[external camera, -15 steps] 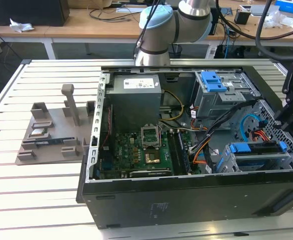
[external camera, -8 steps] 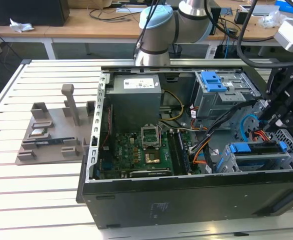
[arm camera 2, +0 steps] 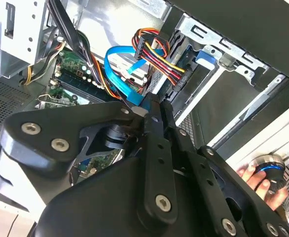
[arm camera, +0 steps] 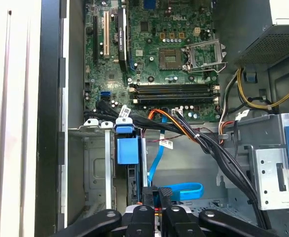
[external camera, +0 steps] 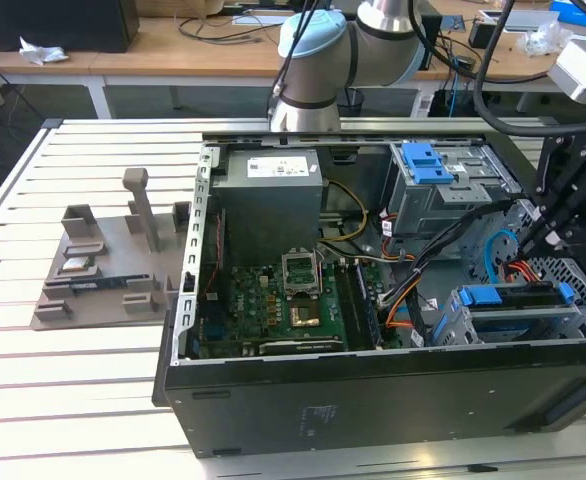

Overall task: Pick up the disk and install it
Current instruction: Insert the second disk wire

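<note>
The gripper (external camera: 548,235) hangs inside the computer case (external camera: 373,400), above the disk (external camera: 518,300); its jaws look together.

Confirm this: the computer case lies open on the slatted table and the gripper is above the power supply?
Not quite. In the exterior view the gripper is by the drive cage at that view's right end of the case, not above the power supply. The rest holds.

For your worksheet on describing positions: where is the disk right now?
In the exterior view, the disk sits in the lower drive cage at the open computer case's right end, just below the gripper.
</note>
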Controlling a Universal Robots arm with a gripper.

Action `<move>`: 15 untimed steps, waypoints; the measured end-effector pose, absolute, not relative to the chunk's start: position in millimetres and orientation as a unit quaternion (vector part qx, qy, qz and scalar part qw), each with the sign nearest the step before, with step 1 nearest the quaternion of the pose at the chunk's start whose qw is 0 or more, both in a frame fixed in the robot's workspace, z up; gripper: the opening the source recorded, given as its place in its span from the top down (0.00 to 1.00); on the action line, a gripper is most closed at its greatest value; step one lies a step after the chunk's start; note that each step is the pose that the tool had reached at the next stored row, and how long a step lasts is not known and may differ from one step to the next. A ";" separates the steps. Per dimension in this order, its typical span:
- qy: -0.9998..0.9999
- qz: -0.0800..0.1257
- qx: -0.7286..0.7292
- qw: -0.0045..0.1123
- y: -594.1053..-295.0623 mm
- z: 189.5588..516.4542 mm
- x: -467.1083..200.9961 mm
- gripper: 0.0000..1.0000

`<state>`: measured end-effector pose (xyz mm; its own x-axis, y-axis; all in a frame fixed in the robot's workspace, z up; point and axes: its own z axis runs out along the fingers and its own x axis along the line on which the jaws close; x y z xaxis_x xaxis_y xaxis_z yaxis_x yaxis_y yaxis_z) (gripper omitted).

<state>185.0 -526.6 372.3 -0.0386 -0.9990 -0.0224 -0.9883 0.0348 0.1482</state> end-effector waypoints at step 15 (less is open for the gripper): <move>-0.711 -0.060 0.700 0.046 -539.6 357.8 185.2 0.84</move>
